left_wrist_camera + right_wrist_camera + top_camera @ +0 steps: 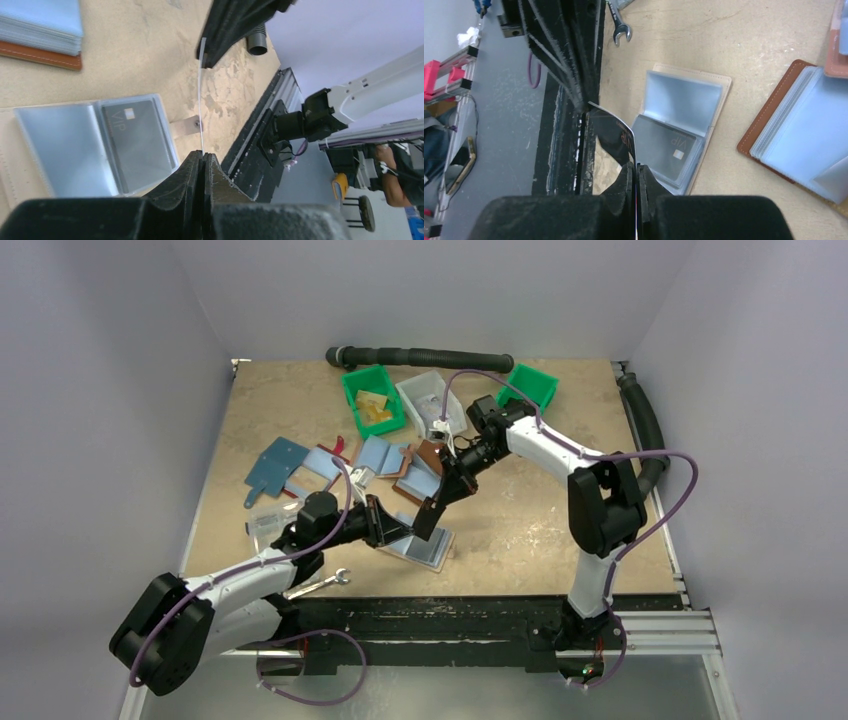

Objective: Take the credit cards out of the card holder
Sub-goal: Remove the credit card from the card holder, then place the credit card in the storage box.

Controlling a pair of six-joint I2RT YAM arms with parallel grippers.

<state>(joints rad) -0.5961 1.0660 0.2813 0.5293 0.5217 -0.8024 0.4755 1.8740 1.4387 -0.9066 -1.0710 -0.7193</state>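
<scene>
Right wrist view: right fingers [623, 176] clamped on dark card [616, 131], held in air just above card holder [681, 90]. Left fingers [190, 167] pinch the same card's opposite edge. Step looks like hand-off after extraction. Second dark card [663, 150] sits in holder sleeve. Next probably needs one side to release, then card set on worktop [744, 45] beside holder.

Beige open card holder [679, 92] with translucent bluish sleeves lies flat on the table. A dark grey chip card [666, 150] sits in one sleeve. A glossy dark VIP card [616, 134] is held above on edge, slightly bent.
</scene>
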